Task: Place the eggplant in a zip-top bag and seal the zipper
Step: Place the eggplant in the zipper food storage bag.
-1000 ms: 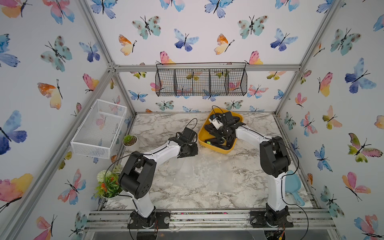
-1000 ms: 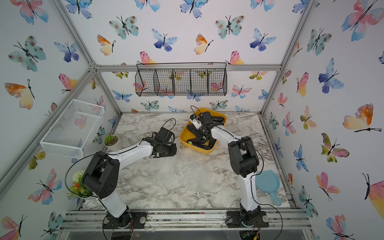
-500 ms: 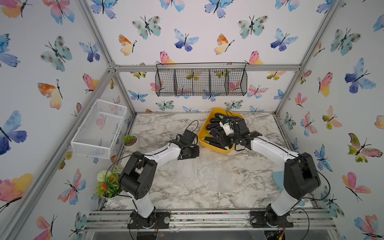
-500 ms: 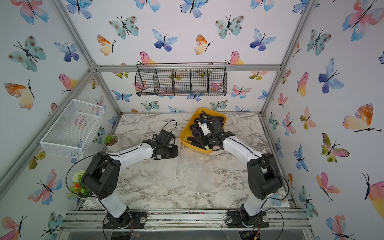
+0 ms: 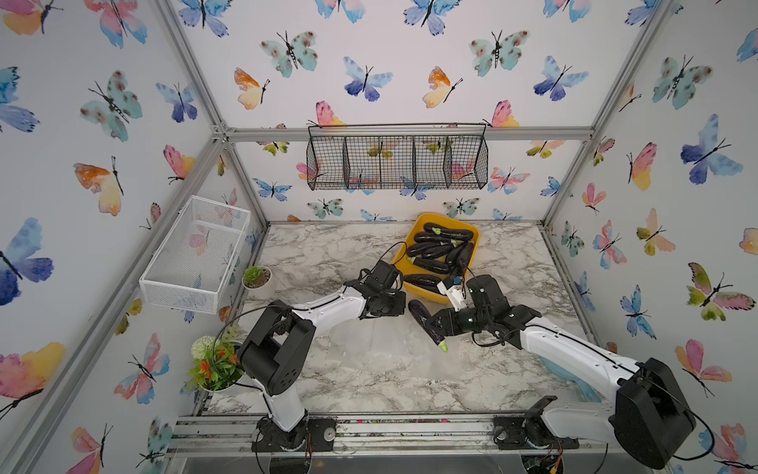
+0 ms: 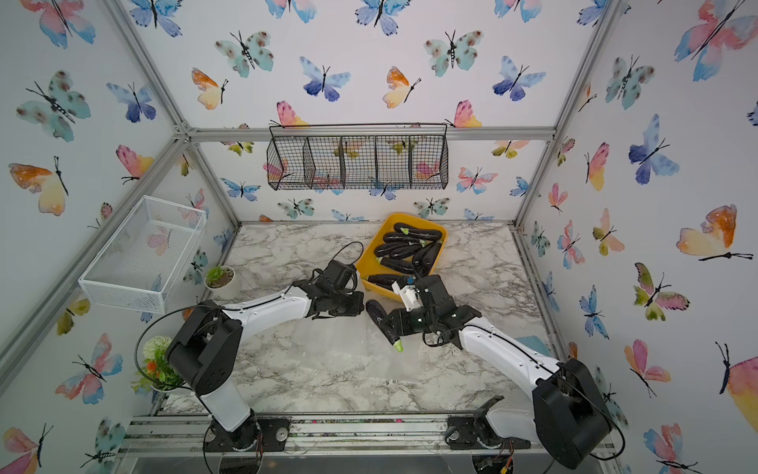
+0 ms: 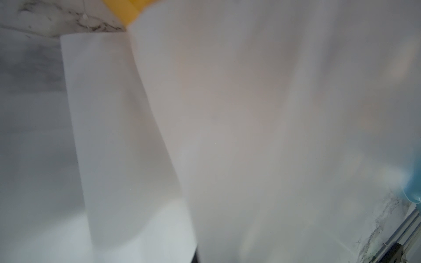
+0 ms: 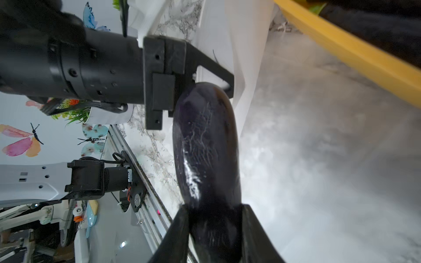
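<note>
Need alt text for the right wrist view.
A dark purple eggplant is clamped in the jaws of the right gripper, its rounded end close to the left gripper, which pinches a translucent zip-top bag. A yellow tray sits on the marble table.

eggplant (image 8: 205,148): glossy dark purple skin, smooth, with fine pale scuffs
zip-top bag (image 7: 250,113): thin plastic film, milky and translucent, soft sheen
my right gripper (image 8: 215,211): matt black plastic
tray (image 8: 353,59): yellow plastic, smooth, matt
tabletop (image 5: 328,254): marble-look, polished
hanging basket (image 5: 398,164): black metal wire mesh
</note>
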